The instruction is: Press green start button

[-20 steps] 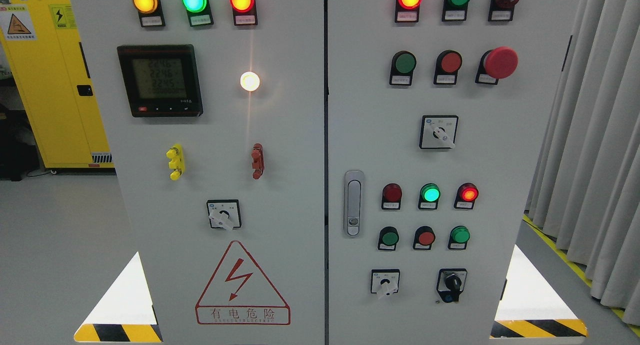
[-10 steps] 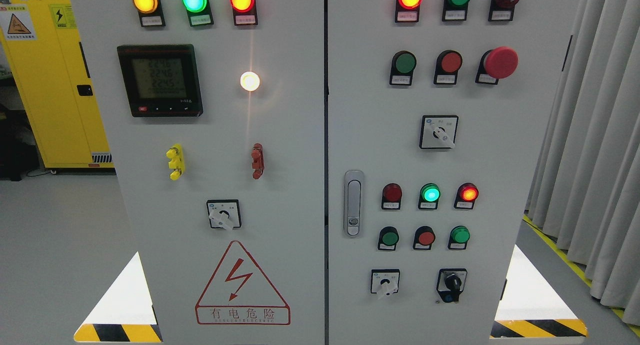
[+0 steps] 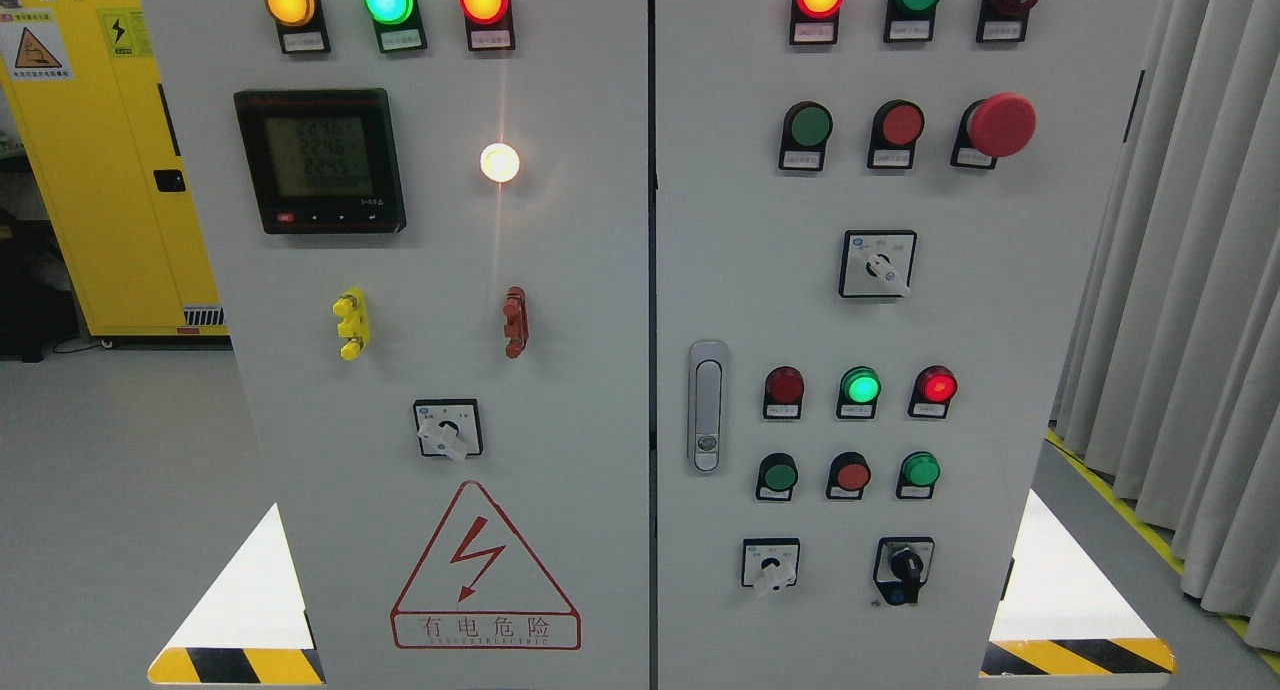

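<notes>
On the right door (image 3: 1000, 300) of the big grey cabinet, several green buttons can be seen, and none is marked clearly enough to be read. One green button (image 3: 809, 126) sits in the upper row, beside a red button (image 3: 902, 125) and a big red mushroom button (image 3: 1002, 125). Two more green buttons (image 3: 777, 476) (image 3: 919, 469) sit in the lower row, with another red button (image 3: 852, 475) between them. Which one is the start button cannot be told.

No robot hand is seen, so whether the fingers are open or closed cannot be told.

The wrong button could be pressed, because the green ones look alike and red ones are just beside them. The mushroom button could be bumped too.

Three green buttons, two small red buttons and one mushroom button are counted on this door.
</notes>
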Motion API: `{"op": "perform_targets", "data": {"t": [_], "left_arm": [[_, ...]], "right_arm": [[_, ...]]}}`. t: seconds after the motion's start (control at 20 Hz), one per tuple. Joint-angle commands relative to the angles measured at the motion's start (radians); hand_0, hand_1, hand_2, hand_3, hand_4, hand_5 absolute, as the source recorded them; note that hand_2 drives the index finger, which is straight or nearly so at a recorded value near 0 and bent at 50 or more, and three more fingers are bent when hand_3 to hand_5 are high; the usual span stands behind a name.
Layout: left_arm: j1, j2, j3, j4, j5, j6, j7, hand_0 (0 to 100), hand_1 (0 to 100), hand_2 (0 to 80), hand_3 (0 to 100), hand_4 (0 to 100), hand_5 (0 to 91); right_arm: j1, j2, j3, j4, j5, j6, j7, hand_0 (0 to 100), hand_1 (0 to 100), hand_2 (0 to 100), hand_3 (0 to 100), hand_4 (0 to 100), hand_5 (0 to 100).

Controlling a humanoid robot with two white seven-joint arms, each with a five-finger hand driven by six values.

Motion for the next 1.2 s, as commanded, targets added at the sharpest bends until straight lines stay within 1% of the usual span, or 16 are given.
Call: {"op": "perform_targets", "data": {"t": [0.0, 0.15, 0.25, 0.35, 0.4, 0.45, 0.55, 0.6, 0.7, 0.75, 0.8, 0.85, 0.9, 1.0, 1.05, 1.15], "left_arm": [[-0.031, -0.002, -0.001, -0.026, 0.000, 0.000, -0.004, 12, 56, 0.0, 0, 0, 0.0], [-0.032, -0.004, -0.001, -0.026, 0.000, 0.000, -0.005, 12, 56, 0.0, 0, 0, 0.0], [-0.032, -0.002, -0.001, -0.026, 0.000, 0.000, -0.004, 12, 56, 0.0, 0, 0, 0.0], [-0.032, -0.002, -0.001, -0.026, 0.000, 0.000, -0.004, 12, 56, 0.0, 0, 0, 0.0], [-0.031, -0.002, -0.001, -0.026, 0.000, 0.000, -0.005, 12, 56, 0.0, 0, 0, 0.0], [-0.032, -0.002, -0.001, -0.026, 0.000, 0.000, -0.004, 12, 56, 0.0, 0, 0, 0.0], [-0.032, -0.002, -0.001, -0.026, 0.000, 0.000, -0.004, 12, 56, 0.0, 0, 0, 0.0], [-0.032, -0.002, -0.001, -0.026, 0.000, 0.000, -0.004, 12, 56, 0.0, 0, 0, 0.0], [-0.032, -0.004, -0.001, -0.026, 0.000, 0.000, -0.004, 12, 56, 0.0, 0, 0, 0.0], [-0.031, -0.004, -0.001, -0.026, 0.000, 0.000, -0.005, 12, 56, 0.0, 0, 0, 0.0], [-0.032, -0.004, -0.001, -0.026, 0.000, 0.000, -0.005, 12, 56, 0.0, 0, 0, 0.0], [-0.031, -0.004, -0.001, -0.026, 0.000, 0.000, -0.004, 12, 56, 0.0, 0, 0, 0.0], [-0.032, -0.002, -0.001, -0.026, 0.000, 0.000, -0.005, 12, 56, 0.0, 0, 0, 0.0], [-0.031, -0.002, -0.001, -0.026, 0.000, 0.000, -0.004, 12, 56, 0.0, 0, 0, 0.0], [-0.031, -0.004, -0.001, -0.026, 0.000, 0.000, -0.004, 12, 56, 0.0, 0, 0, 0.0], [-0.031, -0.002, -0.001, -0.026, 0.000, 0.000, -0.004, 12, 56, 0.0, 0, 0, 0.0]], "right_arm": [[-0.007, -0.007, 0.020, -0.352, 0.174, -0.055, -0.002, 17, 47, 0, 6, 8, 0], [-0.019, -0.006, 0.010, -0.429, 0.216, -0.093, -0.007, 18, 47, 0, 7, 10, 0], [-0.028, -0.006, 0.007, -0.494, 0.234, -0.098, -0.009, 18, 48, 0, 10, 11, 0], [-0.036, -0.006, -0.008, -0.563, 0.285, -0.098, -0.031, 18, 48, 0, 15, 16, 1], [-0.051, -0.006, -0.016, -0.587, 0.312, -0.100, -0.045, 18, 48, 0, 17, 19, 4], [-0.066, -0.006, -0.020, -0.609, 0.339, -0.100, -0.056, 18, 50, 0, 27, 29, 16], [-0.105, -0.006, -0.030, -0.638, 0.372, -0.100, -0.064, 19, 52, 0, 35, 37, 24], [-0.129, -0.006, -0.033, -0.647, 0.385, -0.100, -0.064, 20, 52, 0, 44, 44, 32], [-0.171, -0.007, -0.034, -0.656, 0.408, -0.100, -0.064, 22, 53, 0, 50, 51, 37], [-0.192, -0.007, -0.036, -0.663, 0.415, -0.100, -0.061, 23, 55, 0, 65, 65, 53], [-0.214, -0.007, -0.036, -0.667, 0.417, -0.100, -0.058, 26, 57, 0, 71, 71, 62], [-0.231, -0.007, -0.036, -0.669, 0.417, -0.100, -0.056, 27, 57, 0, 71, 72, 63], [-0.246, -0.007, -0.034, -0.669, 0.422, -0.100, -0.055, 28, 58, 0, 73, 74, 67], [-0.263, -0.007, -0.034, -0.682, 0.451, -0.100, -0.055, 29, 58, 0, 73, 75, 69], [-0.271, -0.009, -0.034, -0.689, 0.461, -0.100, -0.053, 31, 59, 0, 75, 77, 74], [-0.304, -0.022, -0.031, -0.689, 0.480, -0.100, -0.050, 33, 60, 0, 77, 78, 76]]}}
